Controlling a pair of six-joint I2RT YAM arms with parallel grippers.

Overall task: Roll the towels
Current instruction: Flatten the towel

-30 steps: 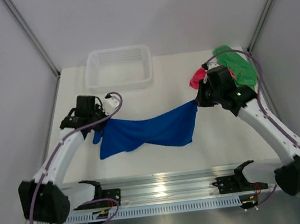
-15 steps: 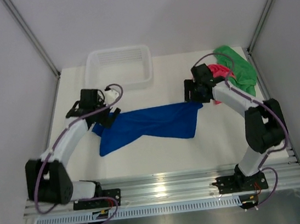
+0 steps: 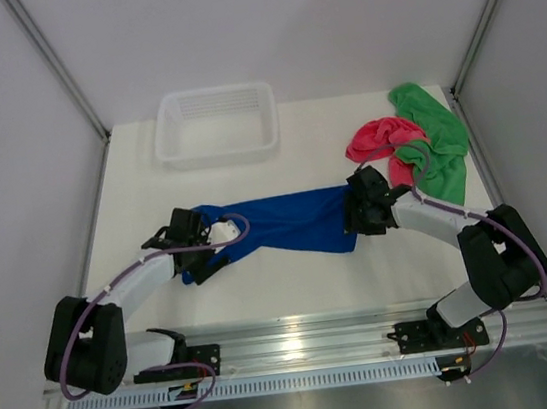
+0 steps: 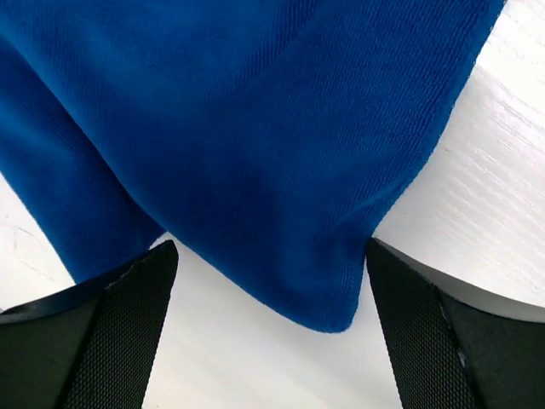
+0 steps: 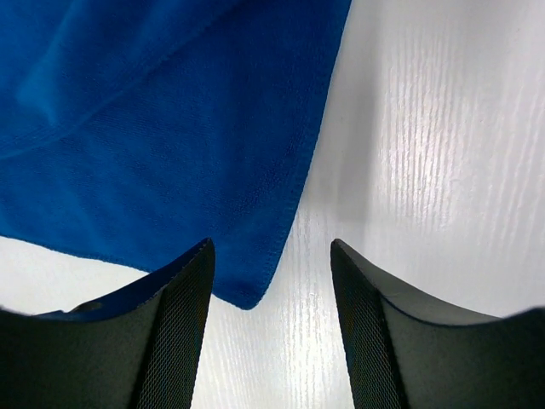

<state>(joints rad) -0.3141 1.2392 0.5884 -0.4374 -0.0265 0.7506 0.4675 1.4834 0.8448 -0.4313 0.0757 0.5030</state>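
A ribbed aluminium rail [image 3: 302,347] runs across the near edge of a white wood-grain table [image 3: 295,287], with both black-and-white arms bolted to it. A band of bare tabletop lies between the rail and the cloth.

Across the middle, the royal blue fuzzy microfibre towel [image 3: 291,220] lies flat on the table in a wide, slightly wrinkled strip. The left gripper [image 4: 271,281] sits low over its left end, fingers spread wide, a rounded blue corner lying loose between them, touching neither. The right gripper [image 5: 271,260] hangs over its right end, fingers apart, a pointed corner resting on the table in the gap, unpinched.

Beyond the right gripper, the pink-red fuzzy towel [image 3: 381,137] is bunched up, touching the crumpled bright green towel [image 3: 438,137] near the far right edge.

At the far left sits a white plastic mesh basket [image 3: 218,151], well apart from the blue towel, bare tabletop between them.

Plain pale grey walls [image 3: 280,22] close in the back and sides, with slanted metal posts [image 3: 59,66] at the far corners.
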